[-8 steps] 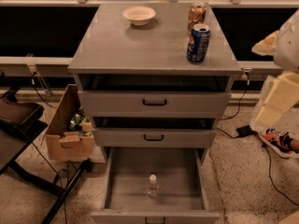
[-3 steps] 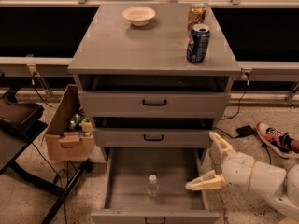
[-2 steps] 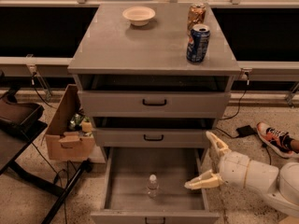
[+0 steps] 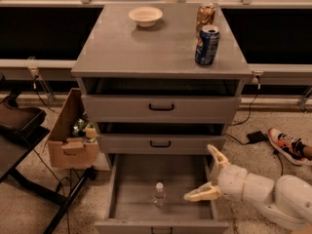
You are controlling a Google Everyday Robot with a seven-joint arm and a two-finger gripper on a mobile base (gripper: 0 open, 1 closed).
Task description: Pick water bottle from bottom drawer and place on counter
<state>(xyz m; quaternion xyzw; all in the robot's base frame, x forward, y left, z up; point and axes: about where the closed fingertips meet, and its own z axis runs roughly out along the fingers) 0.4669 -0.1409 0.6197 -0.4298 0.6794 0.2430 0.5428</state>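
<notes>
The water bottle (image 4: 159, 194) stands upright in the pulled-out bottom drawer (image 4: 161, 225), easy to reach. The gripper (image 4: 207, 175) hangs over the drawer's right wall. Its 2 fingers (image 4: 197, 195) are spread wide toward the bottle, probably readying a side grasp. The counter (image 4: 146, 48) holds a bowl (image 4: 145, 16), a blue can (image 4: 207, 45) and an orange can (image 4: 205, 14).

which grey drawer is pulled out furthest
The deep grey bottom drawer, holding the clear plastic water bottle, with the open white gripper at its right wall; the two drawers above barely protrude.
</notes>
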